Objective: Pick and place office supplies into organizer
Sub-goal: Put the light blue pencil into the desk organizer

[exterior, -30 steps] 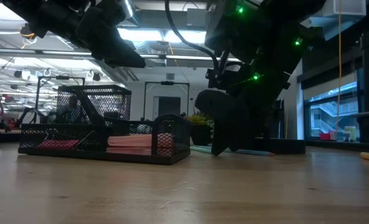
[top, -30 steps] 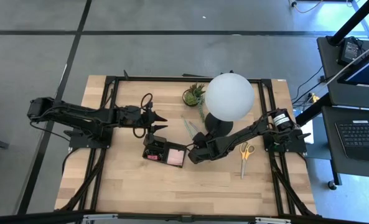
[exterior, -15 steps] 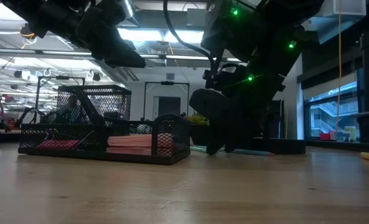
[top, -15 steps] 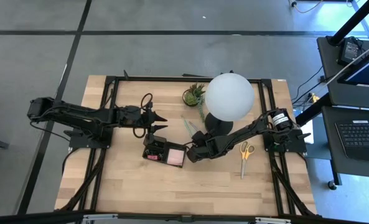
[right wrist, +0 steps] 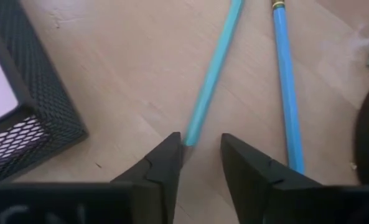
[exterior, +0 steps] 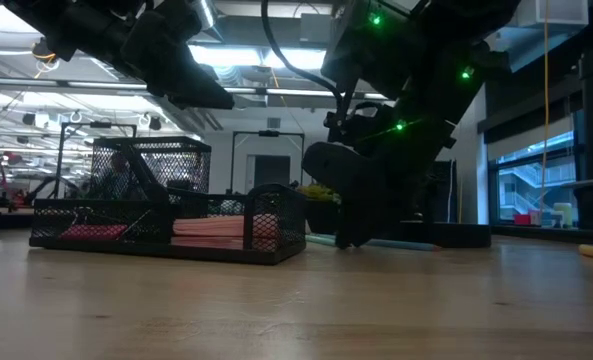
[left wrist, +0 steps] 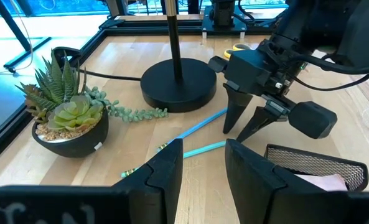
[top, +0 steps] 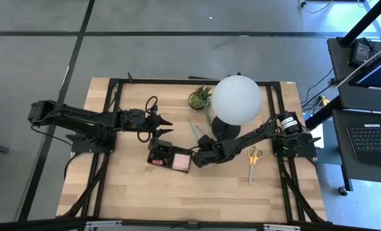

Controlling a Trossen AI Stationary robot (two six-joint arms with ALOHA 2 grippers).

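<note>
Right gripper fingers spread narrowly over a pencil, its tip hidden.

pencils between organizer, lamp base

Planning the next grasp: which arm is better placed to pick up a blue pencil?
The right. The right gripper is open, low over the table, with the end of one blue pencil between its fingertips. The left gripper waits farther back, above the organizer.

The high view looks straight down on the table; the low view looks level across it (wrist cameras sit close). All 4 views share the organizer.
</note>
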